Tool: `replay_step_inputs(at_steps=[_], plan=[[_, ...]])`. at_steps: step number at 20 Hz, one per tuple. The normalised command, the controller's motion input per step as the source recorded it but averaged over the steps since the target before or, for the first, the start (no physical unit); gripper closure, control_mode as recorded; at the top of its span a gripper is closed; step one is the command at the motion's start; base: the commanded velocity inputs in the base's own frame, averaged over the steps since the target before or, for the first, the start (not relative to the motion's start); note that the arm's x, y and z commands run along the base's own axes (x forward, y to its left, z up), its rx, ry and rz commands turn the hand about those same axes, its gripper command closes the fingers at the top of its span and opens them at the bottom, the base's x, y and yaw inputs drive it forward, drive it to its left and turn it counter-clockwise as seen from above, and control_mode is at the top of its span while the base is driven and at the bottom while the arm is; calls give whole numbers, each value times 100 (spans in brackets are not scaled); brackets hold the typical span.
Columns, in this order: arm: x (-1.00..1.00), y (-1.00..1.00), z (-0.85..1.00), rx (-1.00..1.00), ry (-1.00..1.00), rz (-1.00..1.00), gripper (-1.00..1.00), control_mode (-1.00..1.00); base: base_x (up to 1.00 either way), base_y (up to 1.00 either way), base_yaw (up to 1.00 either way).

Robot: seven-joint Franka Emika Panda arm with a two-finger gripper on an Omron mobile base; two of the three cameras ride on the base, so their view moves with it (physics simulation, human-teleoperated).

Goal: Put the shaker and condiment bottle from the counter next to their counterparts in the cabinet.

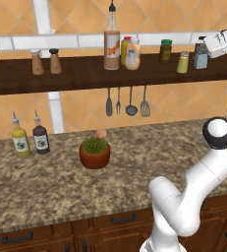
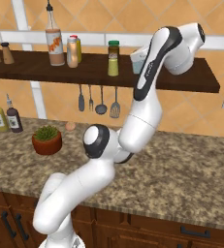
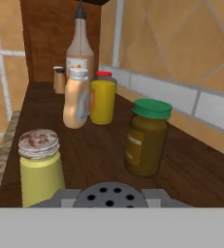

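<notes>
My gripper [image 1: 203,49] is shut on the pale blue-grey shaker [image 1: 201,57] at the right end of the dark wooden cabinet shelf [image 1: 85,74]. I cannot tell whether the shaker rests on the shelf or hangs just above it. In the hand view its grey holed top [image 3: 111,194] sits between my fingertips. The counterparts, a yellow-green shaker [image 1: 183,62] [image 3: 40,167] and a dark green-lidded jar [image 1: 165,50] [image 3: 147,138], stand just left of it. The condiment bottle [image 1: 133,54] [image 3: 77,99] stands on the shelf beside the yellow red-capped bottle [image 1: 126,48] and the tall orange-labelled bottle [image 1: 112,47].
Two brown shakers [image 1: 45,61] stand at the shelf's left end. Kitchen utensils [image 1: 127,103] hang under the shelf. On the granite counter [image 1: 46,182] are a potted plant [image 1: 94,152] and two small bottles [image 1: 30,140] at the back left. Drawers run below the counter.
</notes>
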Motion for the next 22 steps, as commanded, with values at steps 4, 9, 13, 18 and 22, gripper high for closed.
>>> replay_step_inputs(at_steps=[4, 9, 13, 18, 22], plan=[[0, 3, -8, 10, -5, 0, 100, -100, 0, 0, 0], [0, 23, -23, 4, 0, -1, 100, -100, 0, 0, 0], [0, 30, -19, 3, 0, -1, 100, -100, 0, 0, 0], [2, 36, -18, 3, -1, 0, 100, -100, 0, 0, 0], [0, 22, -26, 5, -4, 0, 100, -100, 0, 0, 0]])
